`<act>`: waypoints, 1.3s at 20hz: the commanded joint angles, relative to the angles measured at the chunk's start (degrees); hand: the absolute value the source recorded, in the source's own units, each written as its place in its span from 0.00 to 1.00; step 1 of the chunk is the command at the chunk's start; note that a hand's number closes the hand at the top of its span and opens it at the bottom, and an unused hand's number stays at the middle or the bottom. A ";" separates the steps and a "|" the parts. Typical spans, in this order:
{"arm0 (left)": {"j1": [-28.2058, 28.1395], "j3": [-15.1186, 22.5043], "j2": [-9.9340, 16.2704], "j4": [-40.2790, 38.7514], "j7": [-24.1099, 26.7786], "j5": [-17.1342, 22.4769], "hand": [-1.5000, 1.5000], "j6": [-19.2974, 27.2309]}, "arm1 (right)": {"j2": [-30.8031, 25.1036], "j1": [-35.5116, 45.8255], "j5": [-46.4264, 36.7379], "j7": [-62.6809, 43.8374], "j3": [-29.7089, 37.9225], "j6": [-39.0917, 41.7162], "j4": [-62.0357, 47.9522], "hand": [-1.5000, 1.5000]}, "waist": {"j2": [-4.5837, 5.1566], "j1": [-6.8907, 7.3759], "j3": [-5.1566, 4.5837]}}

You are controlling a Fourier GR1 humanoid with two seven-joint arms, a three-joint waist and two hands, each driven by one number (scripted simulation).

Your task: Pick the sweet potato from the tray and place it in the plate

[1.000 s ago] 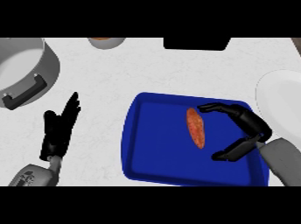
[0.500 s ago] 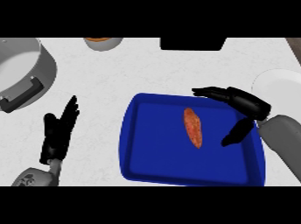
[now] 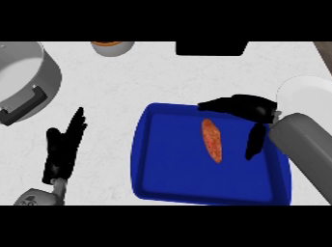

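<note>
An orange sweet potato [image 3: 212, 140] lies lengthwise in the middle of the blue tray [image 3: 165, 166]. My right hand [image 3: 249, 108] hovers over the tray's far right part, fingers spread toward the left above the potato's far end and thumb [image 3: 254, 142] pointing down on its right; it does not hold the potato. The white plate [image 3: 315, 99] sits right of the tray, partly hidden by my right forearm. My left hand [image 3: 63, 147] rests open on the counter left of the tray, fingers straight.
A grey pot [image 3: 16, 82] with a black handle stands at the far left. A small bowl [image 3: 112, 47] and a black object [image 3: 212, 47] sit along the far edge.
My right hand has moved up and away from me, from beside the potato to over its far end. The whole scene has shifted slightly in view. The left hand stays put.
</note>
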State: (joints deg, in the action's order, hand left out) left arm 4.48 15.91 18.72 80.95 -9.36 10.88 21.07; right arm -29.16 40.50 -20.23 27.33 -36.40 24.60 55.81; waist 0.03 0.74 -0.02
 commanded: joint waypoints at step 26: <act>0.11 -8.94 -4.56 0.70 -2.98 -6.83 0.50 -6.52 | 16.19 1.94 -26.59 6.21 11.13 -0.95 -19.78 0.00 | 0.10 -0.20 0.03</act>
State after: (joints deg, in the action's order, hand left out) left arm 2.24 9.11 14.14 83.30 -11.67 4.34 15.68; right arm -15.64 40.97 -43.77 33.16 -26.41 25.20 40.46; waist -0.03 0.49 -0.05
